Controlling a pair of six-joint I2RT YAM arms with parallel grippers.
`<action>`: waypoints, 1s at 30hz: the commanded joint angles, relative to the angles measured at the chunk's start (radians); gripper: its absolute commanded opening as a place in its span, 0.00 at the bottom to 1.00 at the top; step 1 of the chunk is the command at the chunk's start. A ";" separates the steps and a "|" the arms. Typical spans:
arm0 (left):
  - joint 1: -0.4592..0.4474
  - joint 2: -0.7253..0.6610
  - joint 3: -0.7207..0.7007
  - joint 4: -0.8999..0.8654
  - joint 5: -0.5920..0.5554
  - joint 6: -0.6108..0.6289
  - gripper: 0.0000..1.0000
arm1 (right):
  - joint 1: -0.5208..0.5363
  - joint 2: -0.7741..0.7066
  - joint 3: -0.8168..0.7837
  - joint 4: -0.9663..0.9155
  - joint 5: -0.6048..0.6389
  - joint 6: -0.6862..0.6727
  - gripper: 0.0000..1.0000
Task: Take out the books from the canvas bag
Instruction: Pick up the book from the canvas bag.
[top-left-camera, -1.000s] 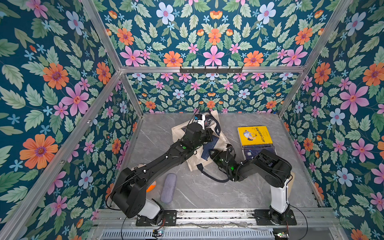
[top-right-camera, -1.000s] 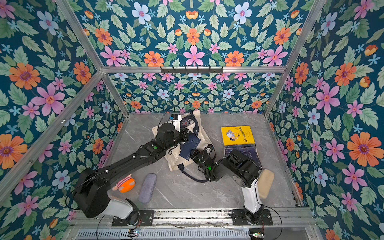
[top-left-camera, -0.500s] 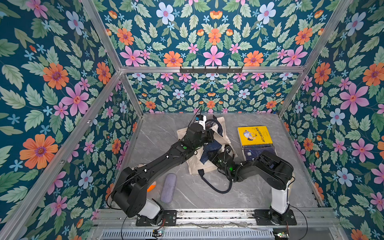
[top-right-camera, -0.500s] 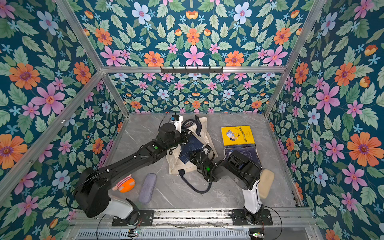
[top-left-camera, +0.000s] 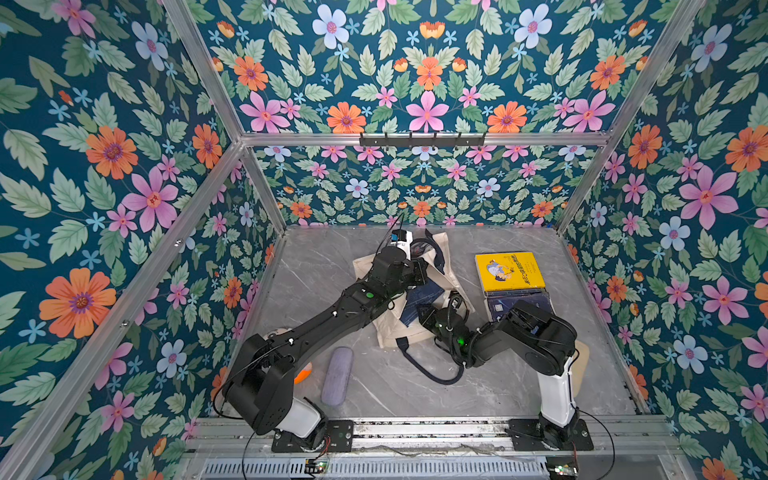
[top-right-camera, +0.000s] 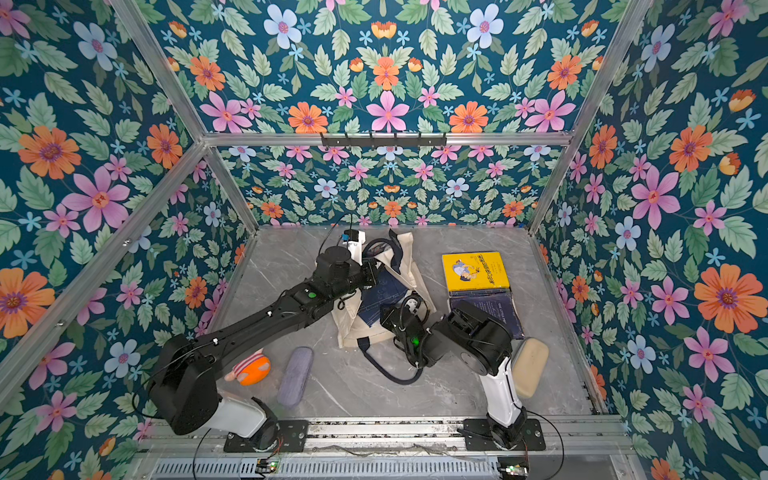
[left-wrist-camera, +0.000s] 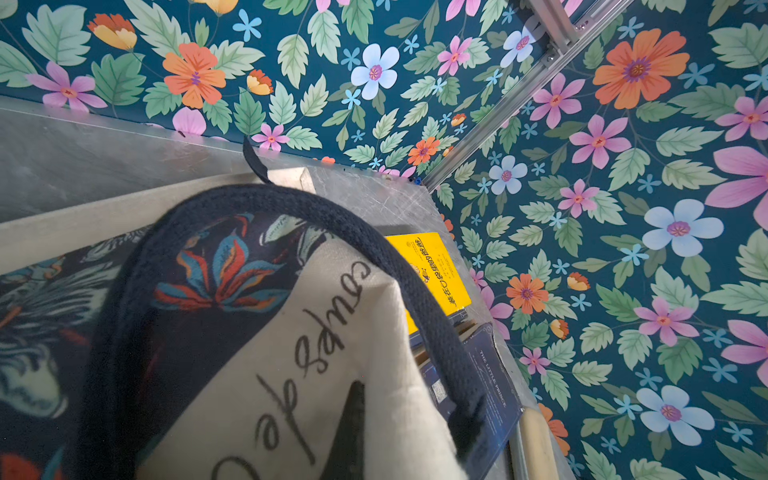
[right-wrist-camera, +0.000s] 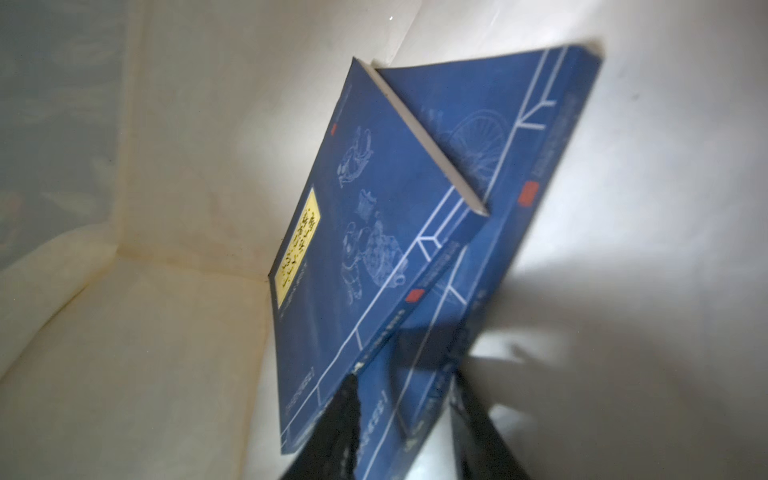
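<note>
Marbled grey worktop (top-left-camera: 324, 270) between flowered walls, with yellow book (top-left-camera: 509, 272) and navy book (top-left-camera: 505, 301) already out beside the canvas bag (top-left-camera: 388, 332), left jaws shut on its cloth, right jaws astride two navy paperbacks (right-wrist-camera: 374, 232) left inside, grip unclear.

The cream canvas bag (top-left-camera: 388, 332) with a dark printed picture lies slumped on its side, mouth open, one navy handle (top-left-camera: 436, 376) trailing in a loop. Inside it, two thin navy books (right-wrist-camera: 374, 232) overlap, the upper one with a yellow label. Close beside the bag, a yellow book (top-left-camera: 509, 272) lies flat, overlapping a dark Little Prince book (top-left-camera: 505, 301)
</note>
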 joint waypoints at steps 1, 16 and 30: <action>-0.001 0.002 0.006 0.061 0.021 -0.010 0.00 | -0.005 -0.001 0.007 0.023 -0.013 -0.040 0.26; -0.001 0.005 0.003 0.053 -0.005 -0.012 0.00 | 0.015 -0.147 -0.033 -0.076 -0.072 -0.044 0.00; 0.000 0.003 -0.002 0.063 0.007 -0.022 0.00 | 0.019 -0.111 0.037 -0.063 -0.103 -0.081 0.29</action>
